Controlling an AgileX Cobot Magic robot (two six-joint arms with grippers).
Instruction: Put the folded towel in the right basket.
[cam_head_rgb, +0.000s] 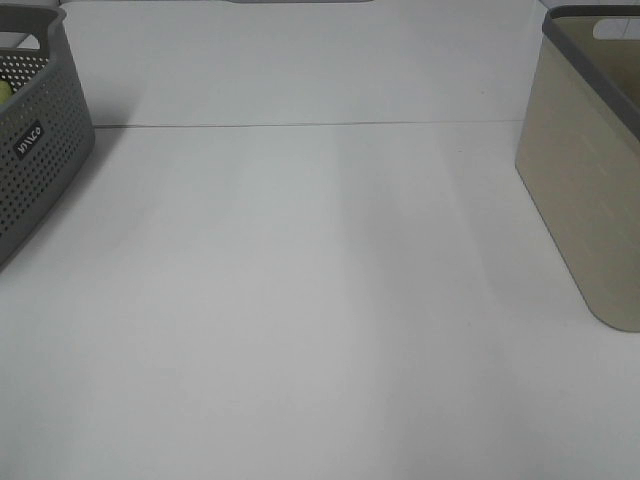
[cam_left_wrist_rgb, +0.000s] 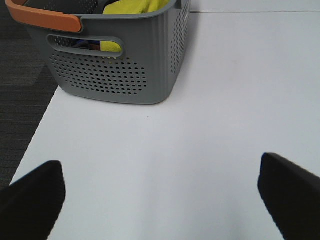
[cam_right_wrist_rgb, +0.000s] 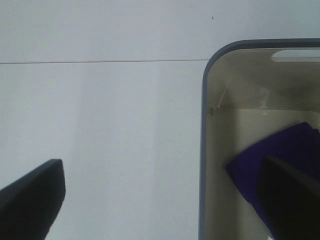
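The folded towel (cam_right_wrist_rgb: 280, 152) is dark blue-purple and lies flat on the floor of the right basket (cam_right_wrist_rgb: 205, 150), a beige bin with a grey rim. In the high view the right basket (cam_head_rgb: 590, 200) stands at the right edge, and its inside is hidden there. My right gripper (cam_right_wrist_rgb: 160, 200) is open and empty, hovering over the basket's near rim, with one fingertip (cam_right_wrist_rgb: 290, 200) above the towel. My left gripper (cam_left_wrist_rgb: 160, 200) is open and empty above the bare table, short of the left basket. Neither gripper shows in the high view.
A grey perforated basket (cam_head_rgb: 40, 160) stands at the left edge. The left wrist view shows the same basket (cam_left_wrist_rgb: 115, 75) with an orange handle (cam_left_wrist_rgb: 45, 19) and a yellow cloth (cam_left_wrist_rgb: 132, 6) inside. The white table (cam_head_rgb: 320, 300) lies between the baskets; dark floor (cam_left_wrist_rgb: 20, 90) lies beyond its left edge.
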